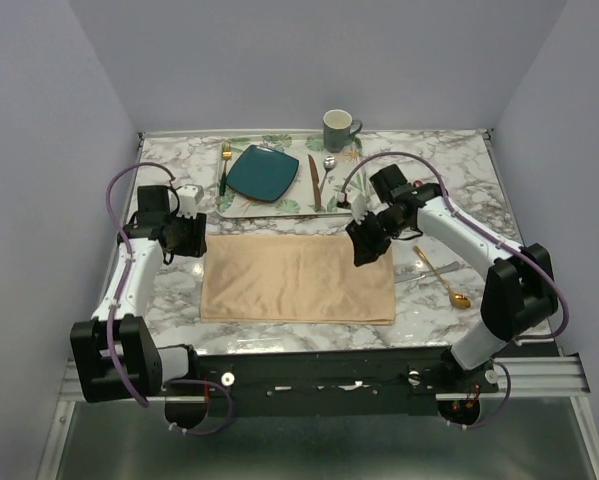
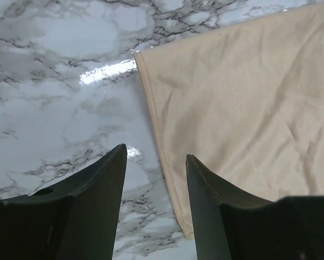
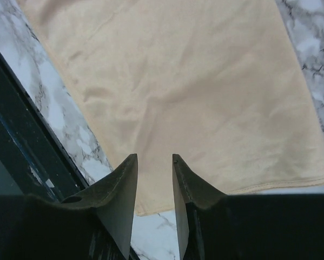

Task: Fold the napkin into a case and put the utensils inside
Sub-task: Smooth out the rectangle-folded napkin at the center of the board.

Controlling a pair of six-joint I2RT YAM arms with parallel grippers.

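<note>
Now: limp cloth, both tools empty

Napkin (image 1: 297,278) lies flat near the front edge of the marble table (image 1: 169,290): light, soft, likely to slide; pinch a corner hem. Left gripper (image 2: 153,157) just off its far-left corner, jaws apart, empty; right gripper (image 3: 153,160) above it, narrower gap, empty. Gold spoon (image 1: 440,275) to the right. Tray (image 1: 269,208) beyond holds teal plate (image 1: 262,172); mug (image 1: 337,130) contents unseen

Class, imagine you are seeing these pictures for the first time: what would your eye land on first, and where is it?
The peach napkin dominates, spread flat on the marble table. The left gripper hangs open over its left edge, the right gripper open above its far right part. Behind, a teal plate sits on a leafy tray.
</note>
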